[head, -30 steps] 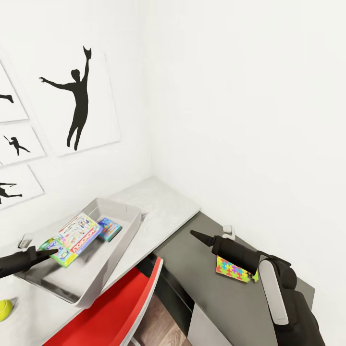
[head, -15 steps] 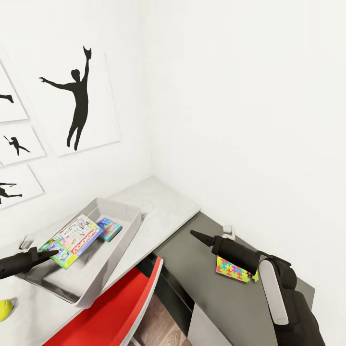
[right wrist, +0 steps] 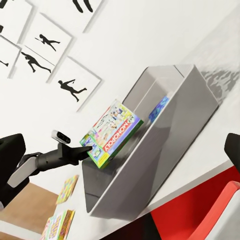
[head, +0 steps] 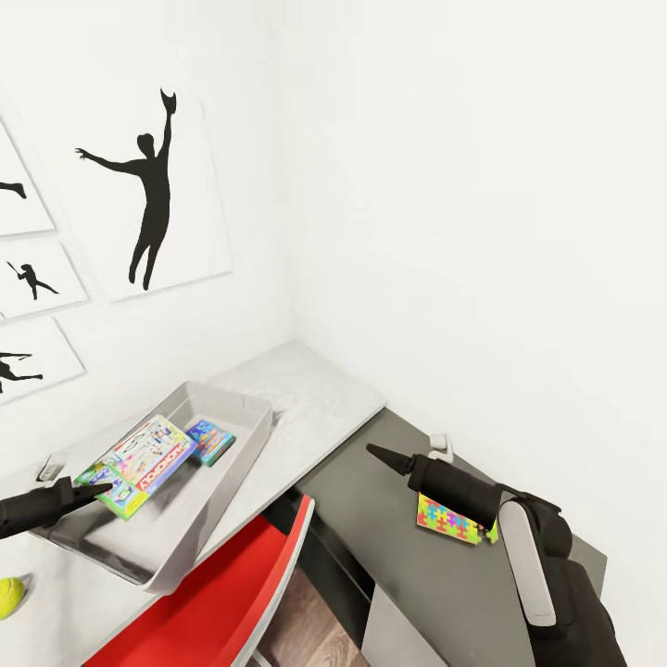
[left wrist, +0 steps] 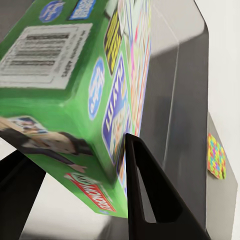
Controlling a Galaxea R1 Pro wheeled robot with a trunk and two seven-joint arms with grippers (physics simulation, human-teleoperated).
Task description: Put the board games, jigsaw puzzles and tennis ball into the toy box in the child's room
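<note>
1. Head view: my left gripper (head: 93, 488) pinches the near edge of the Monopoly board game (head: 139, 460), holding it tilted over the toy box (head: 236, 454); a smaller blue board game (head: 210, 439) already lies inside at the far end.
2. Left wrist view: the fingers (left wrist: 142, 190) press on either side of the green box, gripped only at its edge, so I judge it could pivot or slip if I move fast.
3. Right wrist view: the game's low corner hangs close to the bin's near wall; releasing now may leave it propped on the rim or tipped out.
4. Right gripper (head: 378, 454) hovers above the dark part of the table (head: 371, 519); I can't tell whether its jaws are spread or closed.
5. Jigsaw puzzle (head: 448, 521) lies under that arm; a careless drop of the arm could shove it off the table.
6. Tennis ball (head: 9, 596) sits near the table edge beside the box; nudging the box could roll it off.
</note>
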